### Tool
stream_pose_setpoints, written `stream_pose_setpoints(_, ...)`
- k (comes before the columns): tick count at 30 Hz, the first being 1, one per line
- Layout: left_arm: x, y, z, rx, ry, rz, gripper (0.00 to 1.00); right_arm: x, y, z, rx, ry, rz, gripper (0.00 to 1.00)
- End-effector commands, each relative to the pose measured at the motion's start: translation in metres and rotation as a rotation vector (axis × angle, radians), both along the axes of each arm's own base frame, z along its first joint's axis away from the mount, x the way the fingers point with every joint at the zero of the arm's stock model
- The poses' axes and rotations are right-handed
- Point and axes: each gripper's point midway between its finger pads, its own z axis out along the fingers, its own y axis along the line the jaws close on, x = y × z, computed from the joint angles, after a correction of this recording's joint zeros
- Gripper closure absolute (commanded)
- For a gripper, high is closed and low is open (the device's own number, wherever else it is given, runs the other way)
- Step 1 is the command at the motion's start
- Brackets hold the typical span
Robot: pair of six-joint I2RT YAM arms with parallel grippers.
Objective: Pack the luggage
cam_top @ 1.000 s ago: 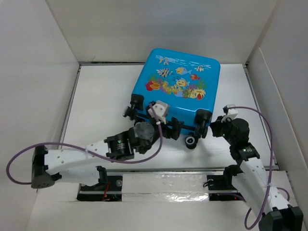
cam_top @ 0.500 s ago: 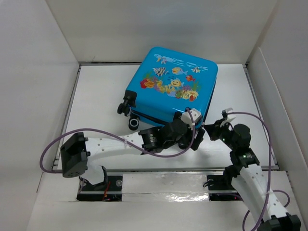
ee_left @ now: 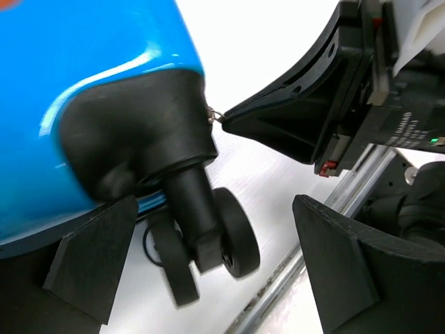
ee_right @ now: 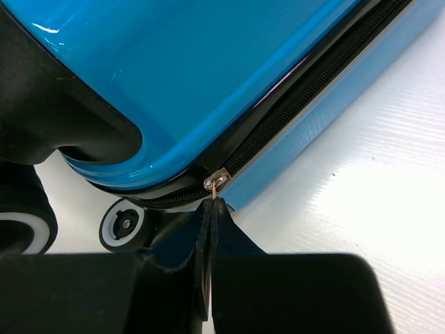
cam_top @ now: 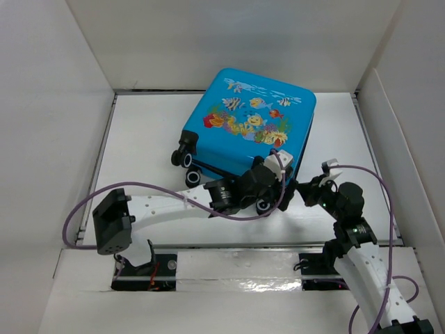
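1. Top external view: the luggage (cam_top: 250, 132) is seen closed, lying flat on the table (cam_top: 139, 153) with its printed shell upward, so nothing inside it can be seen. The left gripper (cam_top: 272, 189) is placed at the luggage's near right corner. The right gripper (cam_top: 301, 189) is just right of that corner.
2. Left wrist view: the left gripper (ee_left: 208, 254) is released, its jaws spread wide on either side of a caster wheel (ee_left: 235, 233) under the luggage (ee_left: 90, 62).
3. Right wrist view: the right gripper (ee_right: 211, 217) is clenched on the zipper pull (ee_right: 217, 179) at the seam of the luggage (ee_right: 208, 69).
4. Compared with a second earlier, the luggage has been turned slightly. The left gripper has been moved from the middle of the luggage's near edge to its near right corner.
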Motion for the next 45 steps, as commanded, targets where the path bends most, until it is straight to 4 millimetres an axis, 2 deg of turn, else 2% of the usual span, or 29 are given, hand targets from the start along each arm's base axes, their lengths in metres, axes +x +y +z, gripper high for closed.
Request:
stream_pose_setpoints(1, 0.004, 0.026, 0.050, -0.084, -0.036, 0.067, 0.06, -0.001, 0.012, 0.041, 0.037, -0.118, 0.065, 1.00)
stream_pose_setpoints(5, -0.001, 0.039, 0.033, -0.037, 0.012, 0.090, 0.06, 0.000, 0.011, 0.045, 0.036, -0.125, 0.062, 1.00)
stream_pose_setpoints(7, -0.005, 0.038, 0.020, -0.027, 0.044, 0.079, 0.07, -0.001, 0.012, 0.046, 0.037, -0.125, 0.065, 1.00)
stream_pose_setpoints(12, -0.007, 0.021, 0.003, -0.007, 0.076, 0.050, 0.12, -0.003, 0.015, 0.043, 0.041, -0.116, 0.085, 1.00)
stream_pose_setpoints(14, -0.008, 0.009, 0.006, -0.012, 0.076, 0.015, 0.15, -0.003, 0.014, 0.042, 0.038, -0.114, 0.080, 1.00)
stream_pose_setpoints(15, -0.007, 0.004, -0.002, 0.011, 0.083, 0.005, 0.18, -0.004, 0.014, 0.042, 0.040, -0.112, 0.082, 1.00)
stream_pose_setpoints(17, -0.006, -0.005, 0.001, 0.005, 0.075, -0.012, 0.22, -0.005, 0.015, 0.044, 0.045, -0.117, 0.089, 1.00)
stream_pose_setpoints(18, -0.005, -0.008, -0.002, 0.012, 0.073, -0.018, 0.27, -0.006, 0.016, 0.044, 0.047, -0.115, 0.094, 1.00)
stream_pose_setpoints(19, -0.005, -0.014, 0.004, 0.001, 0.068, -0.029, 0.30, -0.007, 0.017, 0.045, 0.050, -0.117, 0.100, 1.00)
stream_pose_setpoints(21, -0.006, -0.021, 0.005, -0.004, 0.064, -0.060, 0.51, -0.009, 0.018, 0.043, 0.052, -0.106, 0.113, 1.00)
stream_pose_setpoints(23, -0.005, -0.026, 0.010, -0.029, 0.076, -0.102, 0.85, -0.012, 0.021, 0.042, 0.058, -0.101, 0.132, 1.00)
stream_pose_setpoints(24, -0.005, -0.034, 0.020, -0.074, 0.061, -0.115, 1.00, -0.014, 0.023, 0.043, 0.065, -0.103, 0.142, 1.00)
stream_pose_setpoints(27, 0.000, -0.044, 0.053, -0.161, 0.023, -0.144, 1.00, -0.022, 0.028, 0.039, 0.066, -0.088, 0.188, 1.00)
stream_pose_setpoints(29, 0.009, -0.051, 0.088, -0.235, -0.011, -0.160, 1.00, -0.029, 0.032, 0.038, 0.059, -0.078, 0.233, 1.00)
stream_pose_setpoints(30, 0.008, -0.055, 0.099, -0.260, -0.019, -0.176, 1.00, -0.034, 0.037, 0.039, 0.065, -0.074, 0.260, 1.00)
stream_pose_setpoints(31, 0.010, -0.059, 0.121, -0.306, -0.032, -0.205, 1.00, -0.040, 0.041, 0.044, 0.073, -0.085, 0.286, 1.00)
stream_pose_setpoints(32, 0.008, -0.062, 0.132, -0.332, -0.041, -0.220, 1.00, -0.044, 0.044, 0.047, 0.085, -0.088, 0.304, 1.00)
stream_pose_setpoints(33, 0.021, -0.060, 0.139, -0.352, -0.053, -0.204, 1.00, -0.048, 0.047, 0.050, 0.093, -0.093, 0.319, 1.00)
stream_pose_setpoints(34, 0.024, -0.061, 0.152, -0.381, -0.059, -0.212, 1.00, -0.051, 0.050, 0.051, 0.100, -0.094, 0.336, 1.00)
stream_pose_setpoints(36, 0.032, -0.064, 0.154, -0.399, -0.051, -0.217, 1.00, -0.061, 0.060, 0.053, 0.129, -0.088, 0.386, 1.00)
stream_pose_setpoints(38, 0.029, -0.070, 0.158, -0.425, -0.031, -0.258, 1.00, -0.068, 0.071, 0.048, 0.194, -0.059, 0.410, 1.00)
stream_pose_setpoints(39, 0.030, -0.076, 0.152, -0.426, -0.022, -0.268, 1.00, -0.067, 0.077, 0.064, 0.246, -0.134, 0.424, 1.00)
stream_pose_setpoints(40, 0.027, -0.079, 0.152, -0.435, -0.014, -0.288, 1.00, -0.067, 0.083, 0.053, 0.284, -0.123, 0.429, 1.00)
stream_pose_setpoints(41, 0.027, -0.083, 0.151, -0.438, -0.007, -0.295, 1.00, -0.069, 0.091, 0.054, 0.343, -0.098, 0.428, 1.00)
stream_pose_setpoints(42, 0.028, -0.087, 0.145, -0.430, 0.004, -0.298, 1.00, -0.066, 0.096, 0.067, 0.383, -0.158, 0.426, 1.00)
stream_pose_setpoints(44, 0.023, -0.092, 0.148, -0.440, 0.003, -0.316, 1.00, -0.053, 0.100, 0.070, 0.406, -0.153, 0.355, 1.00)
stream_pose_setpoints(45, 0.018, -0.095, 0.149, -0.443, 0.001, -0.326, 1.00, -0.054, 0.114, 0.068, 0.414, -0.130, 0.379, 1.00)
